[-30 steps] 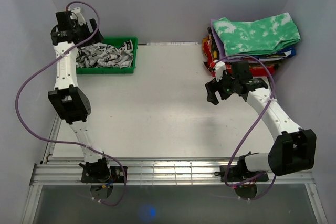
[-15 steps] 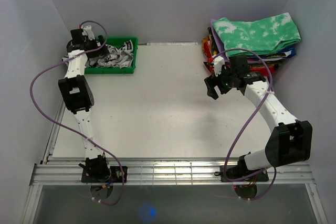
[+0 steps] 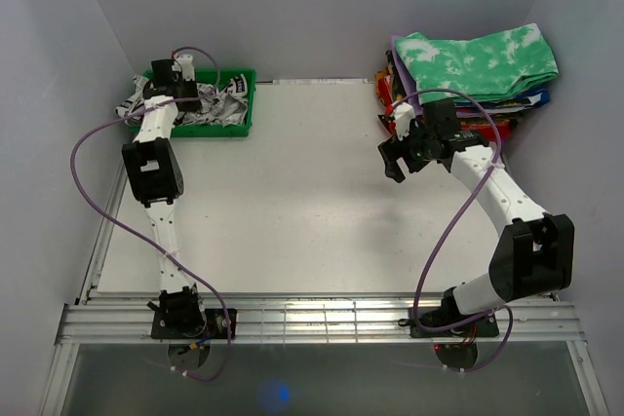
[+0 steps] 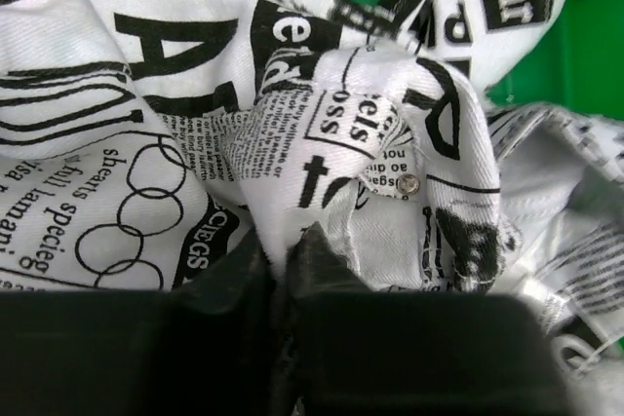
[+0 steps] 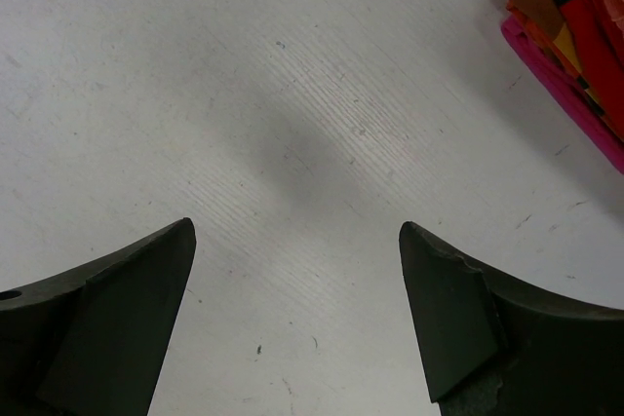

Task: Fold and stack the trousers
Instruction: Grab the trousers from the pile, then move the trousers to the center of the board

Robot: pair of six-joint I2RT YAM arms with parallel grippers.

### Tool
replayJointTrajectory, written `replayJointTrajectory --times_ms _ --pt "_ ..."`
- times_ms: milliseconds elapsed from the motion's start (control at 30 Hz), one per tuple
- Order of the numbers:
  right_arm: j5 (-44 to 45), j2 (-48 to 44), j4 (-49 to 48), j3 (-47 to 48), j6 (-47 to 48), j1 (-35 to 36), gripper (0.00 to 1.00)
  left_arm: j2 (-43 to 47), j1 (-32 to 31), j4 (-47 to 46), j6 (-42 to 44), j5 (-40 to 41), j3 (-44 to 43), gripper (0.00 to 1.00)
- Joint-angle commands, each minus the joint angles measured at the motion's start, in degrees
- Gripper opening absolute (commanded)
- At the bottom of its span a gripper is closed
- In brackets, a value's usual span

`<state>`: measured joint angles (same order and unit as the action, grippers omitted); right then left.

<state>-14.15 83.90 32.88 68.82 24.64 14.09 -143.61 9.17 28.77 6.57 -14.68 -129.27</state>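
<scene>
The trousers (image 3: 216, 102), white cloth printed with black newspaper text, lie crumpled in a green bin (image 3: 250, 104) at the table's back left. My left gripper (image 3: 183, 94) reaches down into that bin. In the left wrist view the trousers (image 4: 341, 124) fill the frame, and a fold of the cloth is pinched between the nearly closed fingers of the left gripper (image 4: 283, 255). My right gripper (image 3: 393, 158) hovers over bare table left of the clothes stack. In the right wrist view the right gripper (image 5: 297, 241) stands wide open with only table between its fingers.
A stack of folded clothes sits at the back right, topped by a green-and-white tie-dye garment (image 3: 478, 63); its red and pink lower layers (image 5: 575, 36) show in the right wrist view's corner. White table (image 3: 292, 202) spreads between the arms. Grey walls enclose three sides.
The left gripper has moved right and down into the green bin and closed on a fold of the trousers. The right arm has drifted slightly towards the back, still open.
</scene>
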Motion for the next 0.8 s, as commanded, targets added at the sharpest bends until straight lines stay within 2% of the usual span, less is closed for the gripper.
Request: replayJointTrajectory --times_ms 0,33,100,333,533,767 --pt "0.09 -0.05 -1.24 3.08 0.58 -0.2 0.9 2.8 -0.47 0.23 0.38 0.44 -3.87 0.07" --pt "-0.08 -0.14 -1.24 3.16 0.49 -0.2 0.9 3.42 -0.55 -0.55 -0.58 0.09 -4.93 0.0" --pt "-0.35 -0.31 -1.24 3.34 0.23 -0.2 0.9 7.0 -0.47 -2.13 -3.13 -1.22 -6.86 0.0" --pt "-4.29 -0.93 -0.89 5.27 -0.82 -0.2 0.9 20.99 -0.64 -18.82 -11.57 -5.62 -5.9 0.0" --pt "-9.48 -0.93 -2.73 7.47 -2.4 0.15 0.9 30.22 -2.57 -25.59 -19.38 -9.84 -6.34 0.0" --pt "-11.24 0.04 -2.74 13.79 -3.72 0.59 0.9 39.36 -5.12 -32.46 -27.48 -15.72 -6.08 0.0"
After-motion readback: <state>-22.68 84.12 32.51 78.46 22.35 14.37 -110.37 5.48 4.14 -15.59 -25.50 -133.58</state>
